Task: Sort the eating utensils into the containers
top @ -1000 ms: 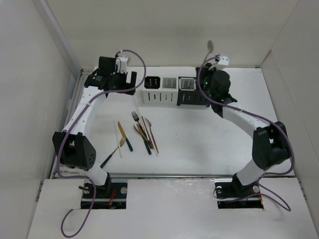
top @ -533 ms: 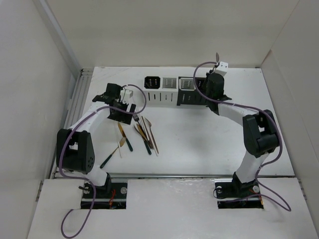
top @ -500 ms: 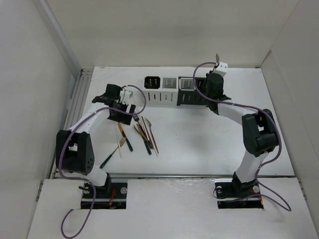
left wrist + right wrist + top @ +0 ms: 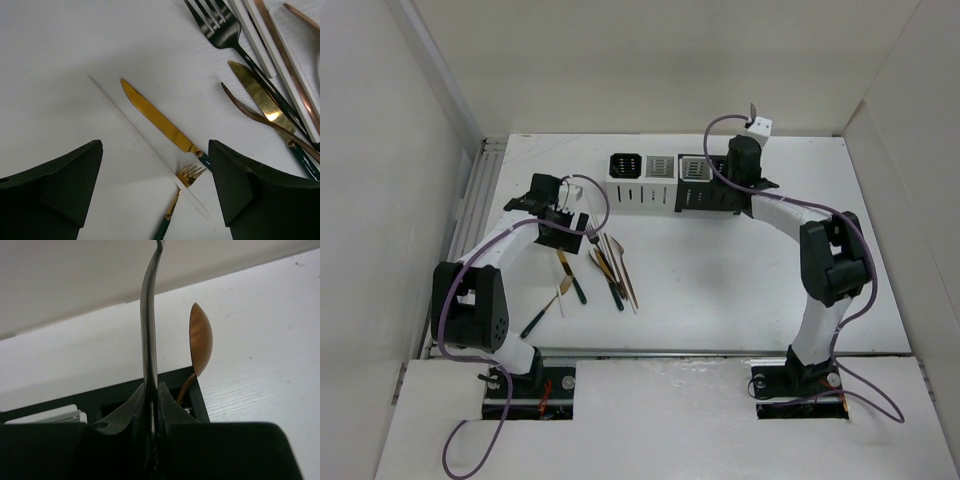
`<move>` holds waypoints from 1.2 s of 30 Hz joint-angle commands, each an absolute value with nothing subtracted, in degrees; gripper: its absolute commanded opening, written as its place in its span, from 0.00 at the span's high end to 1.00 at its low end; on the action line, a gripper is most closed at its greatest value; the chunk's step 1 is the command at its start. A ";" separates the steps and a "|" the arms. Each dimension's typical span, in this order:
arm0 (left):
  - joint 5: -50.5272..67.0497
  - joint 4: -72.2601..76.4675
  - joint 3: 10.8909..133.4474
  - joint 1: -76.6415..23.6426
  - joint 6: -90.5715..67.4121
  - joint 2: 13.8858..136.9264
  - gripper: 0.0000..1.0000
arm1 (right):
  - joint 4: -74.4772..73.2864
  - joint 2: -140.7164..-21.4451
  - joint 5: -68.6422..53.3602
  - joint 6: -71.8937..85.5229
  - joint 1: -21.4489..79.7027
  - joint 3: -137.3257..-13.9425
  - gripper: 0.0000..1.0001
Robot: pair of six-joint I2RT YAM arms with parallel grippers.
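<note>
Several utensils (image 4: 605, 262) lie left of centre on the table. My left gripper (image 4: 566, 226) hovers open over their left edge. In the left wrist view its open gripper (image 4: 152, 146) has a gold knife (image 4: 159, 120), a white stick (image 4: 145, 145) and a gold fork head (image 4: 190, 175) between its fingers. A dark fork (image 4: 220, 30) and a gold dark-handled knife (image 4: 257, 92) lie to the right. My right gripper (image 4: 741, 165) is above the rightmost black box of the containers (image 4: 660, 192). The right gripper (image 4: 151, 387) is shut on a dark slim utensil handle (image 4: 149, 335). A copper spoon (image 4: 201, 337) stands in that black box (image 4: 197, 392).
White enclosure walls surround the table. White and copper sticks (image 4: 272, 40) lie at the right of the pile. A dark-handled fork (image 4: 542, 318) lies nearest the left arm's base. A white box (image 4: 55, 416) adjoins the black one.
My left gripper has come forward from the back left, down over the utensil pile. My right gripper has shifted slightly back and left over the black end box, still holding its utensil.
</note>
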State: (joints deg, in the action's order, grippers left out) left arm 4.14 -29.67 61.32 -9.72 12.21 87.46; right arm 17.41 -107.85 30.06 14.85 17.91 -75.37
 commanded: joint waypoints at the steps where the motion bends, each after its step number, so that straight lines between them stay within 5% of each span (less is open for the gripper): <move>1: 2.72 -29.27 59.77 -9.49 13.01 84.90 0.16 | 15.38 -106.17 31.90 17.39 19.07 -75.15 0.87; 5: 2.72 -29.27 59.77 -9.49 13.01 84.90 0.16 | 14.85 -105.56 31.38 18.54 19.69 -73.74 0.77; 8: 2.72 -28.74 60.38 -9.49 13.54 84.90 0.14 | 12.58 -105.56 30.76 18.54 19.69 -73.74 0.48; 11: 2.20 -28.74 60.90 -9.49 14.06 84.90 0.14 | 11.34 -103.81 30.23 20.64 19.69 -73.04 0.36; 15: 2.20 -29.27 60.21 -9.49 14.06 84.38 0.19 | 11.34 -100.20 31.82 21.88 19.69 -71.19 0.36; 20: 6.06 -31.90 58.54 -9.49 17.13 84.37 0.38 | 11.34 -95.37 30.94 20.31 20.21 -70.66 0.33; 28: 2.12 -36.56 60.28 -8.27 14.69 92.53 0.38 | 11.34 -87.37 33.21 11.61 25.57 -71.72 0.28; 36: 5.27 -38.94 64.25 -2.90 9.05 98.70 0.50 | 11.34 -81.39 32.61 10.55 27.60 -69.70 0.28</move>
